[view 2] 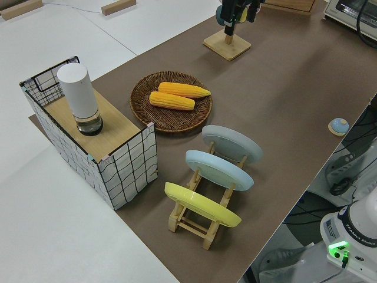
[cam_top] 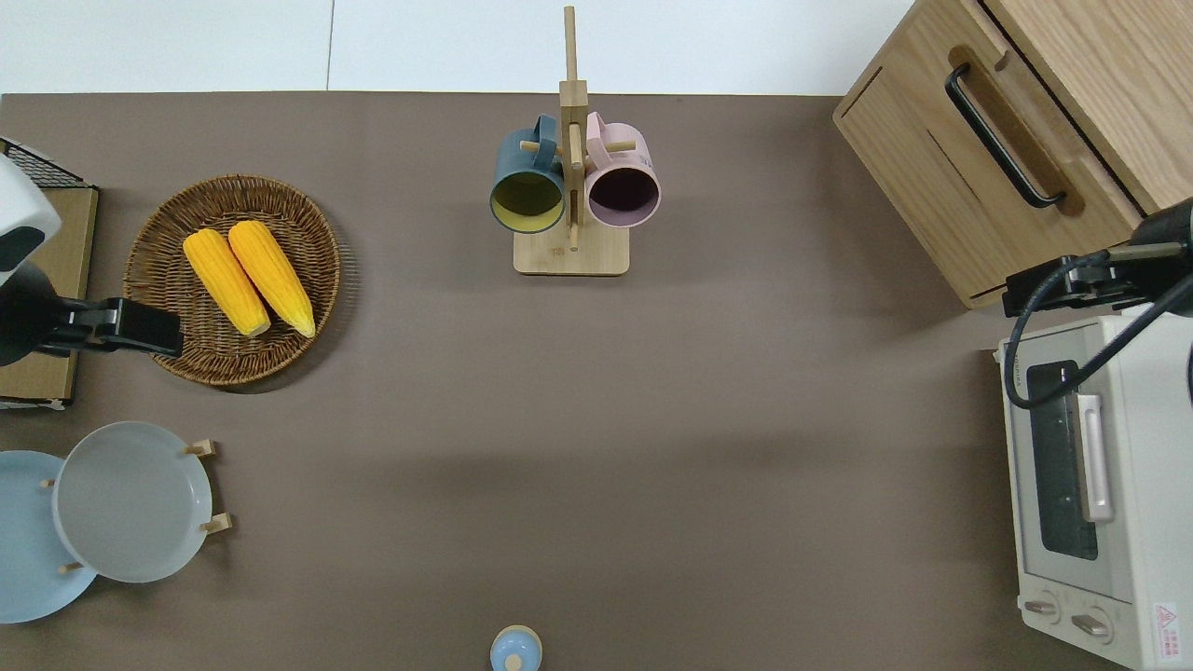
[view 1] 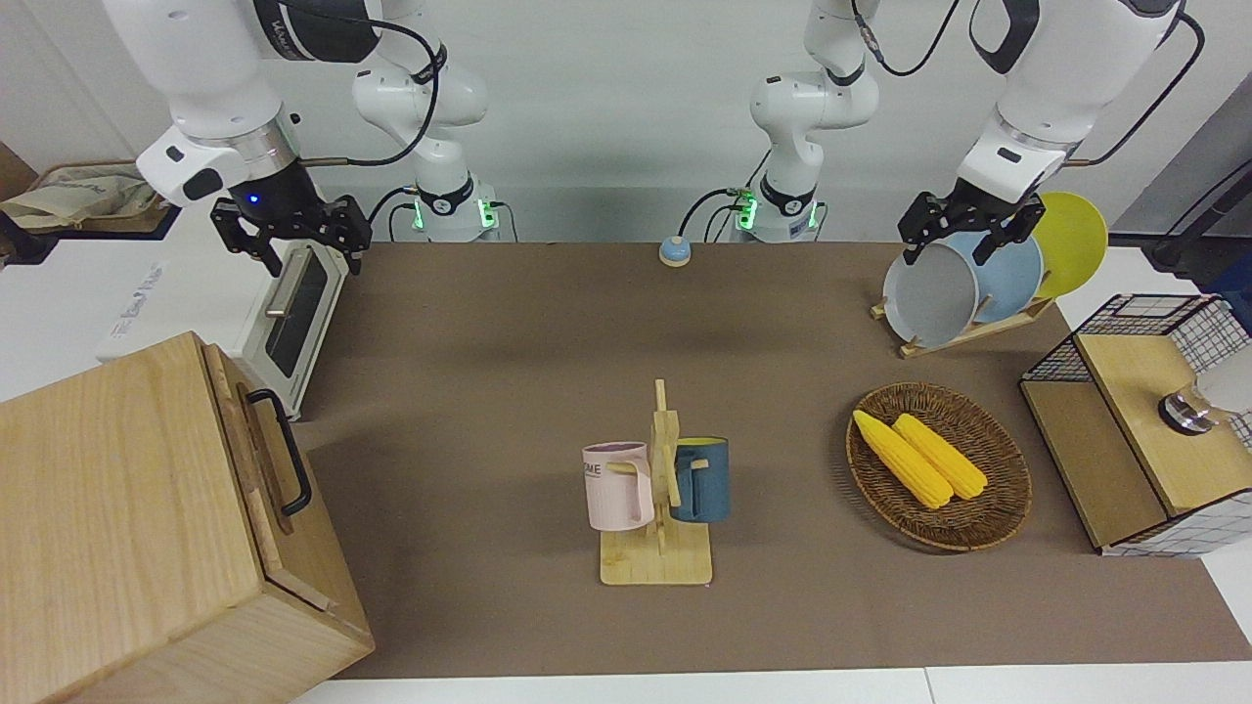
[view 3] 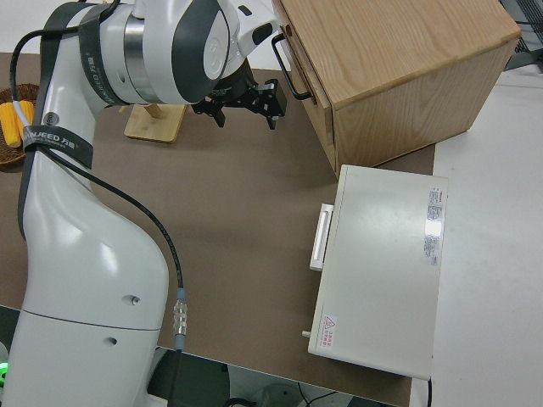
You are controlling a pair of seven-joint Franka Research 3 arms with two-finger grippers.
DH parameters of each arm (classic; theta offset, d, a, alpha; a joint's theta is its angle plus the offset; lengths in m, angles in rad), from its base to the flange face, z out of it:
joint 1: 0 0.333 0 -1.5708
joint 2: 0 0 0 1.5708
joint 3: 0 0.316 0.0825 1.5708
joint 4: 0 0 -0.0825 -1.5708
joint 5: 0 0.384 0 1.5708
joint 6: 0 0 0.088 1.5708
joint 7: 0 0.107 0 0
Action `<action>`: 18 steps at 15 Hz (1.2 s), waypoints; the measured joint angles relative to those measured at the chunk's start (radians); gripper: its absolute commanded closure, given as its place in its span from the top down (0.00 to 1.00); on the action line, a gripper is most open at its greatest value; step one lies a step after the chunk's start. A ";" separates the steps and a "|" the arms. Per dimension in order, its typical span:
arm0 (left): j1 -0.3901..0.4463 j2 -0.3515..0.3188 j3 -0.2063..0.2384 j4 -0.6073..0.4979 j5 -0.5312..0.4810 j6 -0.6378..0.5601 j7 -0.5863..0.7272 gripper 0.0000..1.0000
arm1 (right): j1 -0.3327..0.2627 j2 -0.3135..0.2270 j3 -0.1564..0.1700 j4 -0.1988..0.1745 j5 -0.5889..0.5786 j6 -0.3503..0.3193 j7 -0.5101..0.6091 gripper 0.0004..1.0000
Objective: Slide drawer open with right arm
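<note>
Drawer [cam_top: 997, 154] is seen closed in the wooden box [view 1: 117, 528] at the right arm's end of the tabletop [cam_top: 652, 419], farther from the robots than the toaster oven [cam_top: 1090, 503]; its black bar handle [cam_top: 1002, 135] is untouched. The right end effector [view 1: 293, 235] is held in the air over the strip of tabletop between box and oven, fingers spread apart and empty. The left arm is parked.

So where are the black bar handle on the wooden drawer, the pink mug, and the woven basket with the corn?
Black bar handle [cam_top: 1003, 135], overhead view: middle of the bar.
Pink mug [view 1: 616, 486], front view: its side wall.
Woven wicker basket [view 1: 1000, 512], front view: bare rim.
</note>
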 measured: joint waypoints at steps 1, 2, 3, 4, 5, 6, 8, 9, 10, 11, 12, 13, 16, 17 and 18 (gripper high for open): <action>0.000 0.000 0.000 0.000 0.000 0.000 0.000 0.99 | 0.000 0.000 0.000 0.000 0.000 0.000 0.000 0.98; 0.000 0.000 0.000 0.000 0.000 0.000 0.000 0.99 | 0.000 0.000 0.001 0.001 0.000 0.000 0.000 0.98; 0.000 0.000 0.000 0.000 0.000 0.000 0.000 0.99 | 0.000 0.000 0.002 0.001 0.000 0.000 0.000 0.98; 0.000 0.000 0.000 0.000 0.000 0.000 0.000 0.99 | 0.000 0.000 0.002 0.001 0.000 -0.001 0.000 0.98; 0.000 0.000 0.000 0.000 0.000 0.000 0.000 0.99 | 0.000 0.000 0.002 0.002 0.000 -0.001 0.000 0.98; 0.000 0.000 0.000 0.000 0.000 0.000 0.000 0.99 | 0.001 0.000 0.003 0.003 -0.001 -0.001 0.000 0.98; 0.000 0.000 0.000 0.000 0.000 0.000 0.000 0.99 | 0.011 -0.001 0.008 0.008 -0.033 -0.001 0.000 0.98; 0.000 0.000 0.000 0.000 0.000 0.000 0.000 0.99 | 0.019 -0.001 0.011 0.009 -0.062 0.001 0.000 0.98; 0.000 0.000 0.000 0.000 0.000 0.000 0.000 1.00 | 0.038 -0.001 0.014 0.011 -0.106 0.006 0.000 0.98; 0.000 0.000 0.000 0.000 0.000 0.000 0.000 0.99 | 0.061 -0.001 0.016 0.013 -0.145 0.012 0.000 0.98; 0.000 0.000 0.000 0.000 0.000 0.000 0.000 0.99 | 0.089 -0.001 0.018 0.013 -0.192 0.018 0.000 0.98; 0.000 0.000 0.000 0.000 0.000 0.000 0.000 0.99 | 0.112 -0.001 0.020 0.013 -0.237 0.026 0.000 0.98; 0.000 0.000 0.000 0.000 0.000 0.000 0.000 0.99 | 0.176 -0.001 0.025 0.012 -0.386 0.071 0.000 0.98; 0.000 0.000 0.000 0.000 0.000 0.000 0.000 0.99 | 0.193 0.001 0.026 0.009 -0.426 0.088 0.000 0.98; 0.000 0.000 0.000 0.000 0.000 0.000 0.000 0.99 | 0.209 0.004 0.027 0.004 -0.469 0.109 0.000 0.98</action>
